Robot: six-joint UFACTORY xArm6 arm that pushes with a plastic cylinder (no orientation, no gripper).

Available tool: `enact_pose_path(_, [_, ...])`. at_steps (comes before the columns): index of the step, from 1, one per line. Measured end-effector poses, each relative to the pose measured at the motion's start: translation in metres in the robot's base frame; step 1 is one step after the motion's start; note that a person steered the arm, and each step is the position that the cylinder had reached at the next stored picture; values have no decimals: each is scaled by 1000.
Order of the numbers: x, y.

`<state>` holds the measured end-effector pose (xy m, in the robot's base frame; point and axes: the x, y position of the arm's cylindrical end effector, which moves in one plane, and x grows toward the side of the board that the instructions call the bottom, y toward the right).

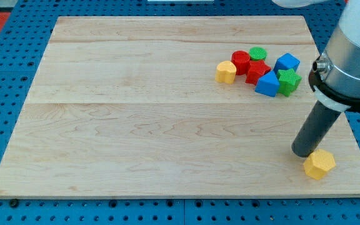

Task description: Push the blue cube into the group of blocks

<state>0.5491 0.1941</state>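
The blue cube (287, 62) sits at the view's upper right, at the right edge of a cluster of blocks. The cluster holds a green cylinder (258, 54), a red cylinder (240, 62), a red star-like block (257, 72), a blue triangular block (268, 84), a green star-like block (289, 81) and a yellow block (225, 72) at its left. My tip (304, 152) rests on the board well below the cluster, at the view's lower right. It stands right beside a yellow hexagonal block (319, 164), on that block's upper left.
The wooden board (136, 112) lies on a blue pegboard table (5, 75). The arm's grey body (354, 56) hangs over the board's right edge, close to the blue cube and the green star.
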Motion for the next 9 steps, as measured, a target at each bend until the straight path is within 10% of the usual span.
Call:
enact_pose_path(5, [-84, 135])
enact_pose_path(9, [-143, 74])
